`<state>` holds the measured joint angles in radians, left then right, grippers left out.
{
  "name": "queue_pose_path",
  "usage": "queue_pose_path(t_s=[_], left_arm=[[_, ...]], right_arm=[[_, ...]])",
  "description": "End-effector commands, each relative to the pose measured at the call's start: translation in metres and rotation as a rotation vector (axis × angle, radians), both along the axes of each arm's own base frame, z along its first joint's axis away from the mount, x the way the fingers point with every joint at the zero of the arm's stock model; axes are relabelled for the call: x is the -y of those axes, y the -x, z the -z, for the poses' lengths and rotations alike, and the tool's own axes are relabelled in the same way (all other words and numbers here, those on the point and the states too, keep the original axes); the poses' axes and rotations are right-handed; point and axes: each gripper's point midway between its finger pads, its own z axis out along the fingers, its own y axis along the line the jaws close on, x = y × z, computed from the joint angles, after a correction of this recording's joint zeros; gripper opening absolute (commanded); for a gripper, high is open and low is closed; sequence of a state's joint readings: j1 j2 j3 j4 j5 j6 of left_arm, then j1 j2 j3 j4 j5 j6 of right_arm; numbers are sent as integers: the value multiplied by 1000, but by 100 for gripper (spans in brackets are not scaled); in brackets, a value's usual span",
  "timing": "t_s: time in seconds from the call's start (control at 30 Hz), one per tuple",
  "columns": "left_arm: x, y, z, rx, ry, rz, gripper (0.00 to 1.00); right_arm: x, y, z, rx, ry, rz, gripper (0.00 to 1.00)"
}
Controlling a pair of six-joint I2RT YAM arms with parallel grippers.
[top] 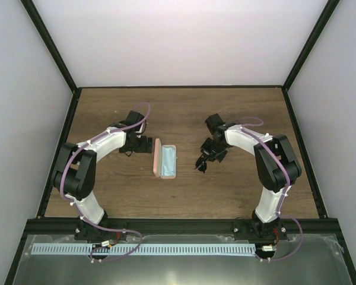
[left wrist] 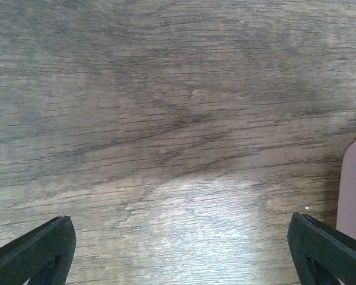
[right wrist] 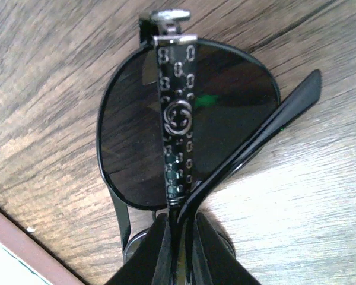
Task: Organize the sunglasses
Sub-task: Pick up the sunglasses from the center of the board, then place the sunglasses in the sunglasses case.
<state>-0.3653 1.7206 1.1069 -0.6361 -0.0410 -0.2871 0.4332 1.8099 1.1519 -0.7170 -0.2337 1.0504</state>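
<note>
Carrying sunglasses (right wrist: 225,113) pinched in right tool (right wrist: 179,228), right of pink case (top: 156,157), with left tool (left wrist: 179,225) wide apart, empty. Next: align, lower inside.

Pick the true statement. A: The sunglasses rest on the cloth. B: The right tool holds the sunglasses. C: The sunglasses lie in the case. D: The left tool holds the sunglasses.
B: the right tool is shut on the sunglasses; the left tool is open and empty.

sunglasses (right wrist: 184,119): black, silver ring pattern | case (top: 157,157): salmon-pink | cloth (top: 168,161): light blue | table (top: 225,113): brown woodgrain
</note>
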Motion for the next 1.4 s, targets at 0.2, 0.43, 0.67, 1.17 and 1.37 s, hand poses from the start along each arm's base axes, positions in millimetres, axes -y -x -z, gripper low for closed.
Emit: queue_pose_path(t_s=[0.2, 0.43, 0.67, 1.17, 1.37], left_arm=[[-4, 0, 2, 11, -17, -7, 100], [-8, 4, 9, 0, -26, -30, 100], [-13, 8, 15, -11, -37, -68, 100], [-21, 25, 28, -36, -51, -81, 100], [-19, 25, 28, -37, -46, -74, 100]], right_arm=[[-19, -4, -26, 104, 182, -241, 5], [-67, -8, -45, 158, 195, -402, 6], [-116, -1, -49, 160, 143, -528, 7], [-173, 10, -50, 153, 88, -644, 8], [-174, 20, -37, 120, 94, -667, 8]])
